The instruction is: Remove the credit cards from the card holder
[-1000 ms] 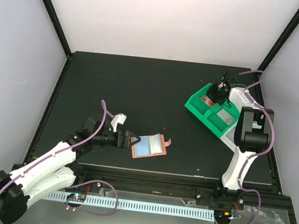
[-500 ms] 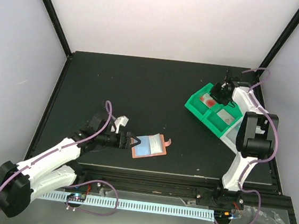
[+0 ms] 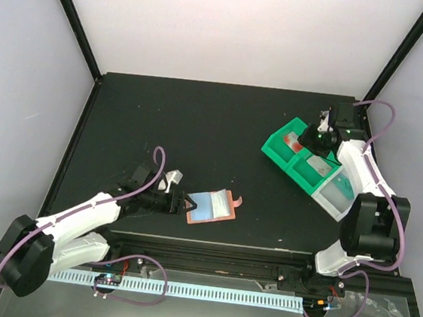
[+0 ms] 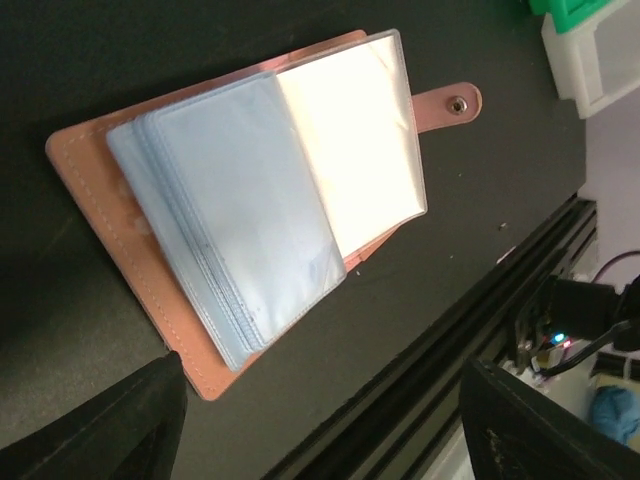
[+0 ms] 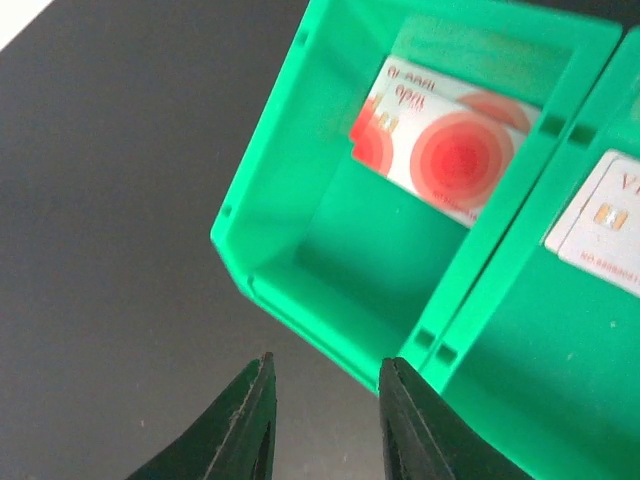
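Note:
The salmon-pink card holder [image 3: 225,213] lies open on the black table near the front edge. In the left wrist view the card holder [image 4: 95,215] holds a stack of light blue plastic sleeves [image 4: 240,210] and one glossy leaf that reflects light; its snap tab [image 4: 455,105] points away. My left gripper [image 3: 185,203] is open and empty just left of the holder; its dark fingers [image 4: 110,420] straddle the holder's near corner. My right gripper [image 3: 316,137] is open and empty above the green bin; its fingertips [image 5: 250,400] hang over the bin's near wall.
The green compartment bin [image 3: 273,146] stands at the back right. Its end compartment [image 5: 300,190] holds white cards with red circles [image 5: 450,150]; the neighbouring one holds a white card [image 5: 600,220]. The table's front rail [image 4: 480,330] runs close in front of the holder.
My left arm has dropped lower and its gripper has crept slightly toward the holder. My right arm has swung its elbow outward and the wrist has shifted right over the bin.

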### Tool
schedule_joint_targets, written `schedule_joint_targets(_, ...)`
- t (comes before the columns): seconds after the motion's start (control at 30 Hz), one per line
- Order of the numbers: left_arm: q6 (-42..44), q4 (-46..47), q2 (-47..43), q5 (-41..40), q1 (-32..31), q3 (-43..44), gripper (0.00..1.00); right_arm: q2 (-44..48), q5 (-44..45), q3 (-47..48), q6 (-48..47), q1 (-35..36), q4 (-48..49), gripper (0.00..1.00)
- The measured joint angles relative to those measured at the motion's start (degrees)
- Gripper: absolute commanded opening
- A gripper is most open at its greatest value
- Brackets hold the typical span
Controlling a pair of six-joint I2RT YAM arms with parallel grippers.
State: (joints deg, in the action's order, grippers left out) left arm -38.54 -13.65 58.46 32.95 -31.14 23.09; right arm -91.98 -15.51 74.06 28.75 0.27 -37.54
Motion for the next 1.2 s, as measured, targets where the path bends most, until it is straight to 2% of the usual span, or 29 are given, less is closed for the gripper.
schedule_joint_targets(0.03, -0.04, -0.02, -0.37, -0.22, 0.00, -0.20, 0.86, 1.11, -0.52, -1.27, -0.85, 0.09, -0.22, 0.35)
schedule_joint_targets(0.07, -0.15, -0.13, -0.94, -0.46, 0.00, -0.28, 0.97, 2.16, -1.03, -2.25, -1.42, 0.13, -0.39, 0.36)
schedule_joint_targets(0.1, -0.24, -0.22, -2.05, -0.96, 0.00, -0.35, 0.99, 3.58, -1.51, -3.56, -2.03, 0.31, -0.39, 0.37)
schedule_joint_targets(0.27, 0.44, -4.22, -9.18, -4.87, 0.00, 2.27, 0.99, 16.06, -4.66, -11.67, -4.63, 0.68, -0.66, 0.42)
schedule_joint_targets(0.5, 3.08, -12.09, -16.70, -12.66, 0.00, 13.20, 0.99, 35.17, -9.11, -19.08, -6.25, 0.72, -1.70, 0.55)
schedule_joint_targets(0.53, 3.54, -13.64, -17.64, -14.05, 0.00, 15.08, 0.99, 37.55, -9.51, -19.58, -6.32, 0.72, -1.97, 0.63)
schedule_joint_targets(0.6, 4.50, -16.41, -19.02, -16.50, 0.00, 18.62, 0.99, 41.42, -10.58, -20.02, -6.49, 0.70, -2.29, 0.98)
schedule_joint_targets(0.63, 4.92, -17.27, -19.61, -17.31, 0.00, 19.96, 0.99, 42.97, -11.13, -20.17, -6.05, 0.70, -2.40, 1.00)
schedule_joint_targets(0.93, 6.95, -24.57, -27.69, -22.10, 0.04, 28.20, 0.99, 56.98, -16.39, -21.24, -5.44, 0.72, -3.65, 1.00)
schedule_joint_targets(1.2, 7.91, -27.98, -34.40, -23.61, 0.04, 28.26, 0.99, 63.63, -19.23, -25.53, -5.31, 0.72, -6.29, 1.00)
